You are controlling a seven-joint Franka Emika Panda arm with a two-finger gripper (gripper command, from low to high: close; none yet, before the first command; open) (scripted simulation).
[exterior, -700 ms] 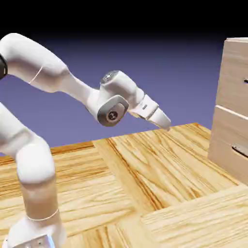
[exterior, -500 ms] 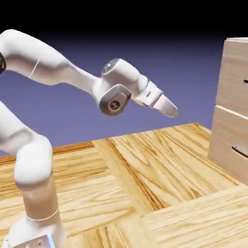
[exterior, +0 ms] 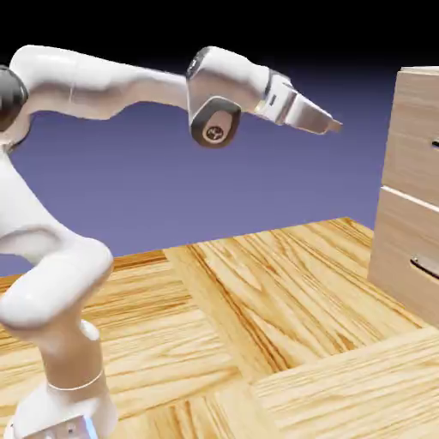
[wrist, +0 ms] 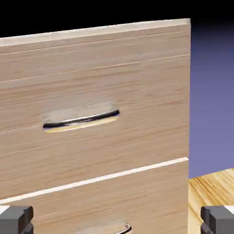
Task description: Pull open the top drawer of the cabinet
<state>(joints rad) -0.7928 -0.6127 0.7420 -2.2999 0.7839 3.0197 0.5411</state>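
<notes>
- The white arm's two-finger end effector [exterior: 330,125] has climbed from low over the plank-patterned wooden desk [exterior: 257,326] to about the level of the upper drawer, and has swung toward the exterior view's right.
- Its grey fingertips [wrist: 16,218] stand wide apart at the hand view's bottom corners, with nothing between them.
- The tall light tan wood-grain cabinet [exterior: 411,189] stands at the exterior view's right edge, clear of the end effector.
- In the hand view, the top drawer [wrist: 96,105] takes up the upper left and middle of the frame, its dark metal bar handle [wrist: 82,119] left of centre and above the fingertips.
- Judgement: the approach is now roughly lined up in height; advancing and centring on the handle remains before any pull.
</notes>
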